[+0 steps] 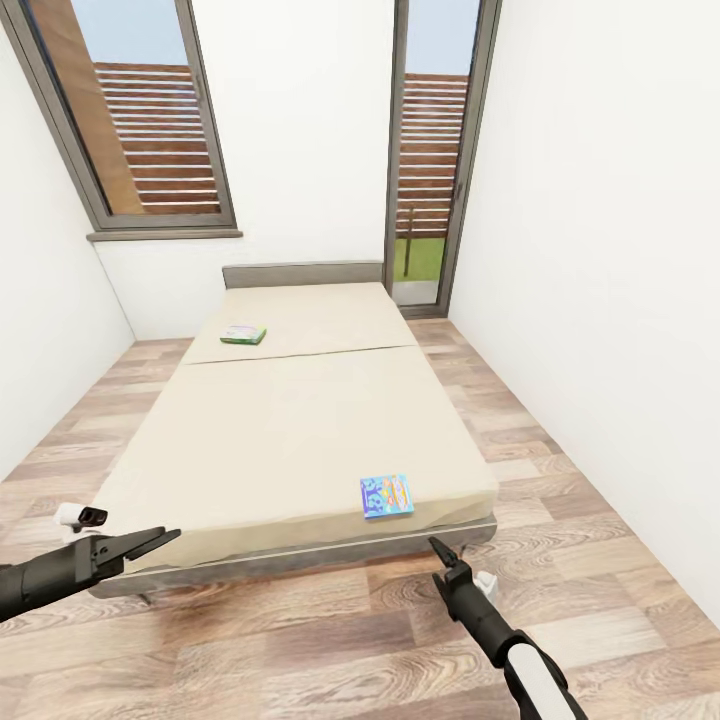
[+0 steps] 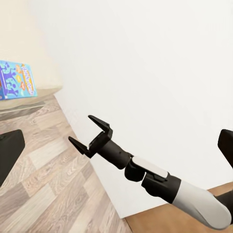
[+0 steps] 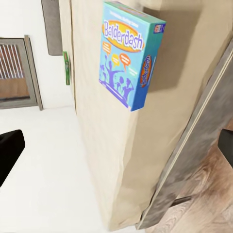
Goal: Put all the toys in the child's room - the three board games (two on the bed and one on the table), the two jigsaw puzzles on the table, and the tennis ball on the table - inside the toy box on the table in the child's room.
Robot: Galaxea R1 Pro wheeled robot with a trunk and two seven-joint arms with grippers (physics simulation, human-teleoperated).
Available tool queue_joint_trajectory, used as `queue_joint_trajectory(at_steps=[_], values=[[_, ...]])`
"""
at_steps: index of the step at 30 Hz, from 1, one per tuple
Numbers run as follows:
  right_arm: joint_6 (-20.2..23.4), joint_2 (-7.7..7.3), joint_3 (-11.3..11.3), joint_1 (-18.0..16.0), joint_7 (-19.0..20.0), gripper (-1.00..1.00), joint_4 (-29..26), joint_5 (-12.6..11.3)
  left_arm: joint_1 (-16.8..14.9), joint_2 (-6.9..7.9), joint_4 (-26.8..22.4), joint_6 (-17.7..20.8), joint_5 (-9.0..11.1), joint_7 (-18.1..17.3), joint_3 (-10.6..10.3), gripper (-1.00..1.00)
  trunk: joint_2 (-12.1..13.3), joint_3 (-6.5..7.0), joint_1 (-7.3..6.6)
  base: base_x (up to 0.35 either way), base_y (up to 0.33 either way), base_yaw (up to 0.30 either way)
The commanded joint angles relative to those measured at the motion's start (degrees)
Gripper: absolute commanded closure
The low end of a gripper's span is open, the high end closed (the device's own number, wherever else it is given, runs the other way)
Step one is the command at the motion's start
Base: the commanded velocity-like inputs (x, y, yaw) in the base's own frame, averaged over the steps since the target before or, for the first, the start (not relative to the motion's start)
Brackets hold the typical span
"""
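Two board games lie on the bed. A blue "Balderdash" box sits near the foot edge, and a green-edged box lies up near the headboard. My right gripper hangs open just below the bed's foot, a short way from the blue box. My left gripper is open by the bed's near left corner, holding nothing. The table, toy box, jigsaw puzzles and tennis ball are out of view.
Wood-plank floor runs along the foot and both sides of the bed. A white wall closes in on the right, leaving a narrow floor strip. Tall dark-framed windows stand behind the grey headboard.
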Motion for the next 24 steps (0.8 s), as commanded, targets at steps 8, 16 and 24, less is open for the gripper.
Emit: queue_joint_trajectory(at_steps=[8,16,24], values=[[0.25,-0.01,-0.19,-0.02,2.55,-1.00,0.08,-0.37,-0.03,-1.15,0.00,-0.45,-0.03,-0.24,0.02,-1.00,-0.02,-0.05,-0.01,0.000,0.000,0.000],[0.16,0.08,-0.39,-0.04,3.13,-1.00,0.09,-0.50,-0.03,-1.29,0.00,-0.54,-0.02,-0.24,0.02,-1.00,-0.02,-0.05,-0.01,0.023,0.000,0.000],[0.13,0.13,-1.10,-0.04,3.80,-1.00,0.09,-0.53,-0.03,-1.33,0.00,-0.59,-0.02,-0.24,0.02,-1.00,-0.02,-0.05,-0.01,0.043,0.000,0.000]])
